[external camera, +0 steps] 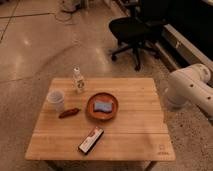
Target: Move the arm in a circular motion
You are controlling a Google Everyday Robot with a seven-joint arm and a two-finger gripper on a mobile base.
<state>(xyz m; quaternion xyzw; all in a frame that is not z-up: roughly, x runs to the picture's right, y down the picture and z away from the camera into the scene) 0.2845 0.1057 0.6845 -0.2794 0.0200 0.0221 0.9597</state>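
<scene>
The arm comes in from the right edge of the view, just beside the right-hand side of the table and at about its height. It is made of thick, smooth white tube segments with rounded, bulbous joints; one fat joint faces the table edge and a second segment slants down and away to the lower right. The end effector lies outside the view, somewhere past the right edge, so I cannot tell its state.

The table is square, of pale wooden slats with a visible grain. On its left half stands a small clear plastic bottle, upright near the far edge. To the left of it is a pale, translucent cup, also upright. Near the cup's base lies a short reddish-brown sausage-shaped thing. A round, shallow brown plate sits near the middle, with a soft-looking blue rectangular sponge lying in it. Toward the near edge lies a flat, oblong packet, set at a slant.

Behind the table, a black office chair on a star base stands on the glossy speckled floor.
</scene>
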